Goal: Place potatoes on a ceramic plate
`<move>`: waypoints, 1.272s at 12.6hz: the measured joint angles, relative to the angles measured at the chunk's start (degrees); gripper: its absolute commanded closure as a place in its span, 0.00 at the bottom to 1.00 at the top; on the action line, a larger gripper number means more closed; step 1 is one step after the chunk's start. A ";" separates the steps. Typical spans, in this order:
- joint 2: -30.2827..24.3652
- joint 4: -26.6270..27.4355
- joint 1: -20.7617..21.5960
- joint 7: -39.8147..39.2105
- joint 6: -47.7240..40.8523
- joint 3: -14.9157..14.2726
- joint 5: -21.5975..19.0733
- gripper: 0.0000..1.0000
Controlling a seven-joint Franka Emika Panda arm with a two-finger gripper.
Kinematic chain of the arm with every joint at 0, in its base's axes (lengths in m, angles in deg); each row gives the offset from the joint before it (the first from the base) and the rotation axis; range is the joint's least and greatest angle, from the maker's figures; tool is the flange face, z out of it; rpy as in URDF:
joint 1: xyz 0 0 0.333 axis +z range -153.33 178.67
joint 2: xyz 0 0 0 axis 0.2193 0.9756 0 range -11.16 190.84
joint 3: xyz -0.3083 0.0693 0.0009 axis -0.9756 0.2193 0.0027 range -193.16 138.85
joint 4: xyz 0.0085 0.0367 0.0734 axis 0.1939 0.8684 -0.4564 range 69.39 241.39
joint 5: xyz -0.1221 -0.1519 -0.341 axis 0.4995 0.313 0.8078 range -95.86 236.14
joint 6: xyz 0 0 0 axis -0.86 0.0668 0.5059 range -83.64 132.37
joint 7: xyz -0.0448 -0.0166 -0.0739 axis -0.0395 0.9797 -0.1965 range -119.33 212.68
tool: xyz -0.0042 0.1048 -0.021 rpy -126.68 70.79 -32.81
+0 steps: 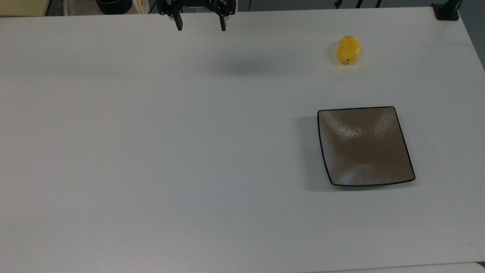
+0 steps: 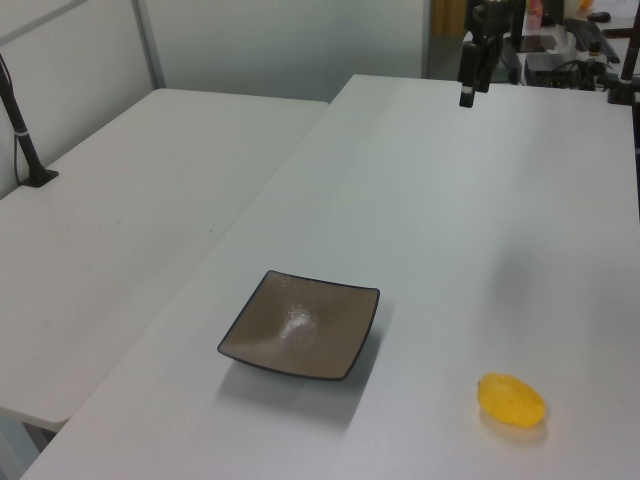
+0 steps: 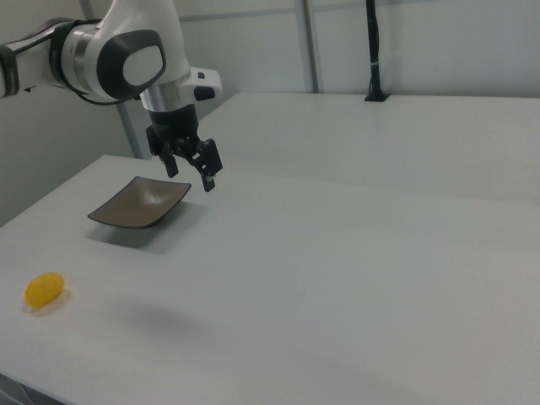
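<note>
Fingers of your gripper (image 1: 201, 26) are spread wide and hold nothing, hanging above the white table (image 1: 151, 151) at the top view's upper edge. You have the yellow potato (image 1: 348, 49) lying on the table, well to the top view's right of the gripper. Your square brown plate (image 1: 364, 146) sits near the potato but apart from it, lower in the top view.

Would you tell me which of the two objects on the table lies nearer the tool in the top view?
The yellow potato. It sits higher in the top view, closer to the tool than the square brown plate.
</note>
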 measured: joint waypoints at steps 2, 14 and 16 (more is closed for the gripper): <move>-0.10 0.01 -0.34 0.00 0.00 0.31 0.00 0.00; -2.18 2.02 -0.33 0.00 0.00 0.58 -0.01 0.00; -2.20 2.99 -0.28 0.00 0.00 1.09 -0.02 0.00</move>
